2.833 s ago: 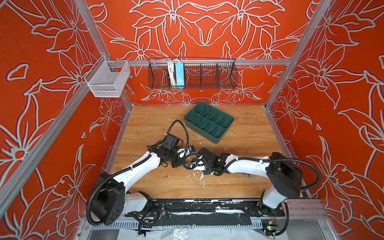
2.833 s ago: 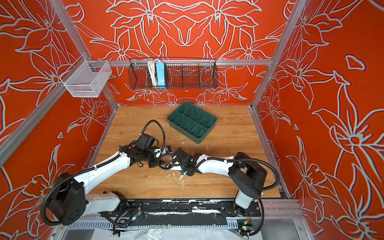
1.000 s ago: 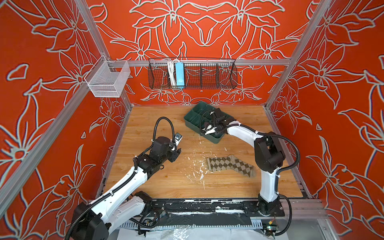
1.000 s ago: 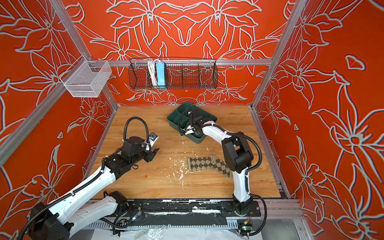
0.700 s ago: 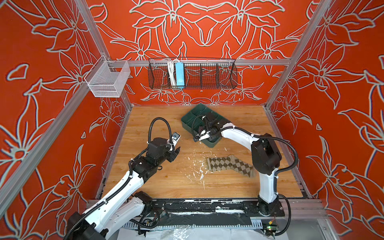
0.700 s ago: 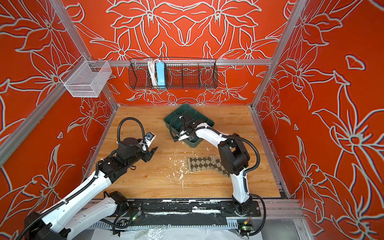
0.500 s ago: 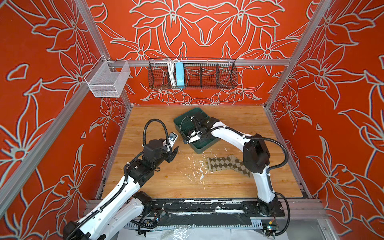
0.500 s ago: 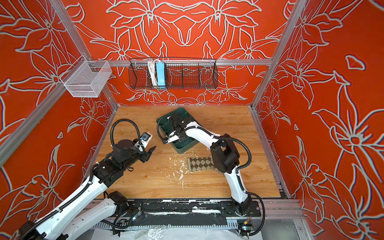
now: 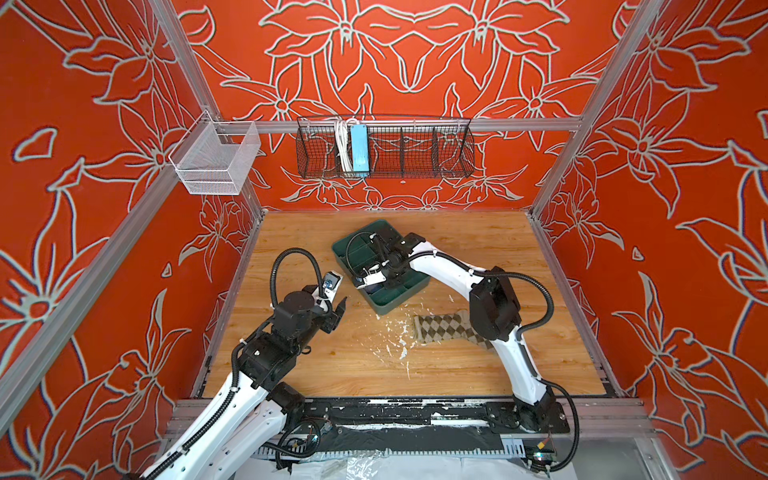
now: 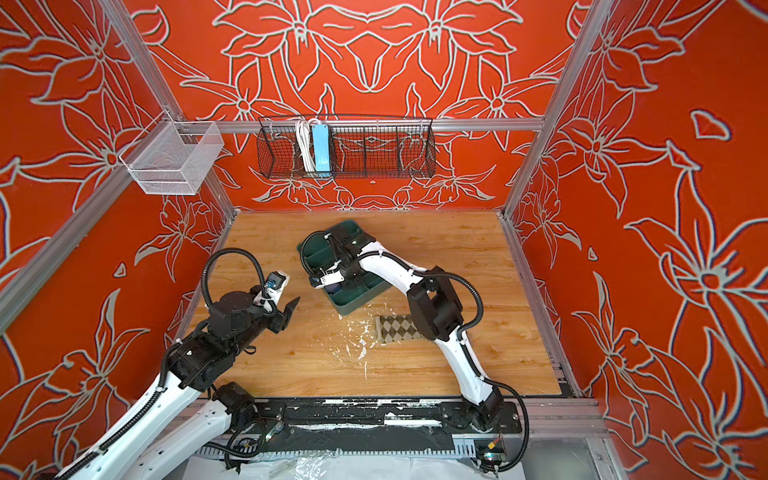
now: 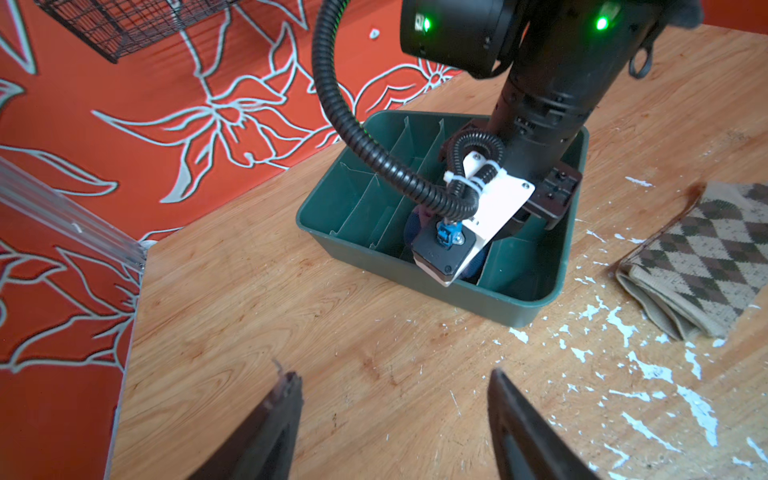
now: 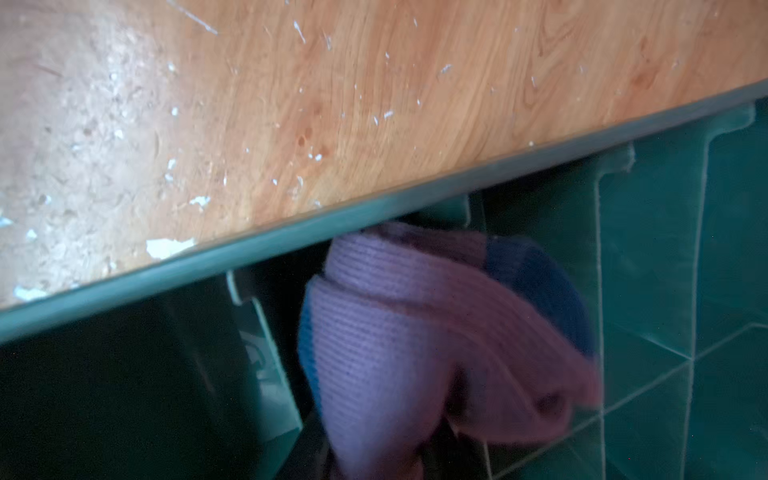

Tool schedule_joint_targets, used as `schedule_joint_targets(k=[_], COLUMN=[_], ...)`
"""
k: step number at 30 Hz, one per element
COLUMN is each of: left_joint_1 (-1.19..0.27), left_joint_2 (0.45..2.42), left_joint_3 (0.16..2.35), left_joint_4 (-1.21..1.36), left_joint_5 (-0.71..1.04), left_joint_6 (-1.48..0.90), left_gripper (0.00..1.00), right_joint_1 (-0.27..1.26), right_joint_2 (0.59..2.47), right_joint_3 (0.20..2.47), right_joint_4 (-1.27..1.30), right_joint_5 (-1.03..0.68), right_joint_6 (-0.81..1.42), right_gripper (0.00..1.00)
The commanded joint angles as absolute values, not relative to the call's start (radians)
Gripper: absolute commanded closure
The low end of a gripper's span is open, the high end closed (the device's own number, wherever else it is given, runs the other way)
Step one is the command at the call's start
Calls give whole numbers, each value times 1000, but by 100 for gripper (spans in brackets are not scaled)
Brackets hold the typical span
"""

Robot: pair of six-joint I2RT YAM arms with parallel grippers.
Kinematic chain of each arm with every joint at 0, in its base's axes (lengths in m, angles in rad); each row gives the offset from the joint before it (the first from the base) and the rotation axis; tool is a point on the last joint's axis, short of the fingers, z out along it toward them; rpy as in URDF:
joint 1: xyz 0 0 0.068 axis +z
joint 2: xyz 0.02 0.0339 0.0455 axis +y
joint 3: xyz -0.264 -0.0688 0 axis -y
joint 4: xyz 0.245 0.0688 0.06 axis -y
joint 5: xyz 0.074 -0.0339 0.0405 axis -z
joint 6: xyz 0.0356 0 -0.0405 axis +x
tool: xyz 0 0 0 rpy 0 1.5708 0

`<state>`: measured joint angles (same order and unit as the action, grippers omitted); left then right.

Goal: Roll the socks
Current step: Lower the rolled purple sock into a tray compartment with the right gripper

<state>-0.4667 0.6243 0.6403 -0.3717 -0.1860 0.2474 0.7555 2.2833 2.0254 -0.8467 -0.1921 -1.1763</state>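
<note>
The rolled purple sock, with blue patches, sits low inside a compartment of the green divided tray. My right gripper reaches down into that tray and is shut on the roll; its fingers are mostly hidden by cloth. The beige-and-brown argyle sock lies flat on the wood to the right of the tray, partly under my right arm's elbow, and shows in the left wrist view. My left gripper hangs open over bare wood left of the tray, holding nothing.
White flecks litter the wood between tray and argyle sock. A black wire basket with a blue power strip hangs on the back wall. A white mesh basket hangs at the left corner. Red walls close three sides.
The tray has slid left and nearer with my right gripper in it. My left arm has drawn back to the left, its jaws a little wider. The argyle sock has stayed put.
</note>
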Motion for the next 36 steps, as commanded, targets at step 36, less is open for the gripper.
schedule_joint_targets(k=[36], left_joint_1=[-468], left_joint_2=[566], left_joint_3=[586], left_joint_4=[-453], left_joint_5=[-109], left_joint_6=[126], left_gripper=[30], right_joint_1=[821], right_joint_2=[2218], right_joint_3=[1757], right_joint_4=[-952], right_joint_5=[-163], right_joint_6=[-1424], right_gripper=[100])
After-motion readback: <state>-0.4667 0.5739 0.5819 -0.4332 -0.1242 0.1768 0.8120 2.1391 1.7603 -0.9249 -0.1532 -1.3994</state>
